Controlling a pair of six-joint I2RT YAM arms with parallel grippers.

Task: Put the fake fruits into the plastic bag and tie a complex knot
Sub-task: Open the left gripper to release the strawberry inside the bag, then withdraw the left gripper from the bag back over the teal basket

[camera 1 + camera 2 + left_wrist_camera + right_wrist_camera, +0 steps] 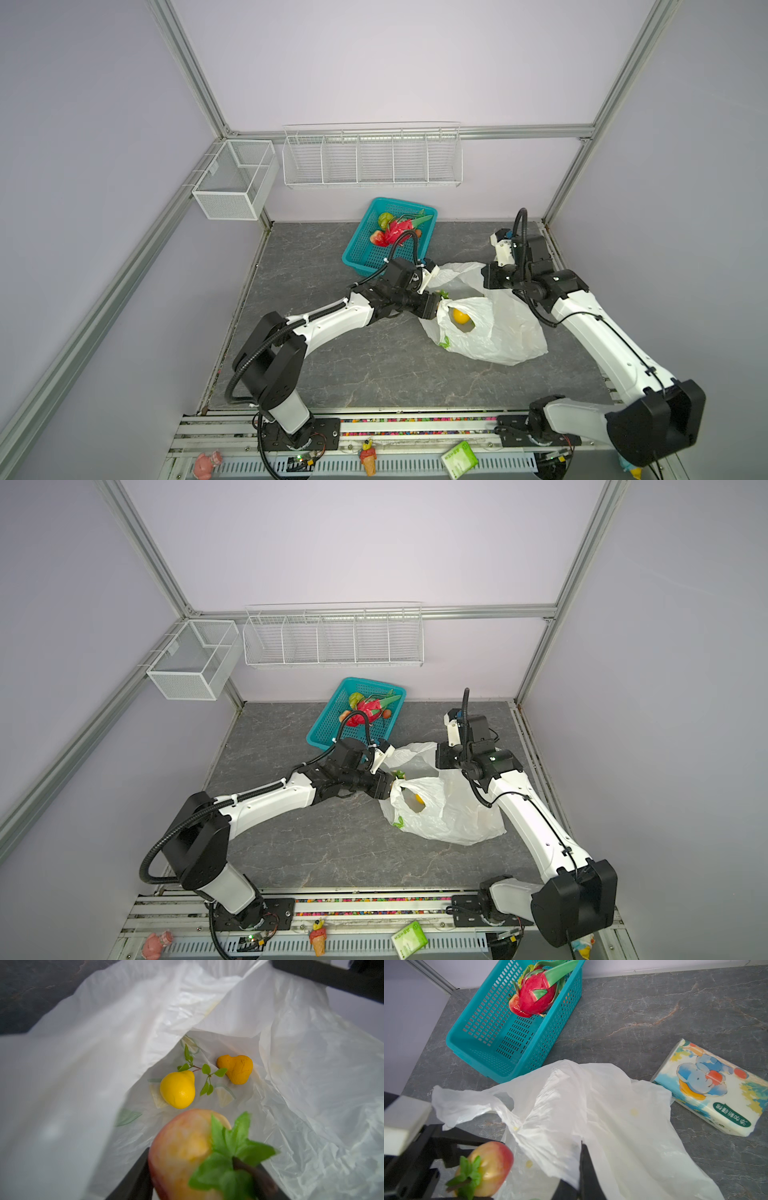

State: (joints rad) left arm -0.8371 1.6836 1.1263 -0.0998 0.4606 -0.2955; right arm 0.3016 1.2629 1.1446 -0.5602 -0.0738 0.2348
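The left gripper (199,1176) is gripping one peach-coloured fruit (182,1147) with green leaves. Its jaws are standing part-way apart around the fruit, and it is holding the fruit right at the mouth of the single plastic bag (498,332). The bag is lying on the right half of the counter (332,353). The right gripper (584,1159) is clamping shut on the bag's film and holding the mouth up and open.

Two fruits are lying inside the bag, apart from each other: one yellow pear (177,1091) and one orange fruit (236,1069).

One teal basket (358,232) is sitting at the far middle of the counter, just beyond the bag and to its left. In it, one dragon fruit (395,232), one green fruit (385,218) and one red fruit (377,237) are resting together at the far end. I cannot tell whether more small fruits are lying behind them.

One cartoon-printed packet (710,1088) is lying on the counter just beside the bag.
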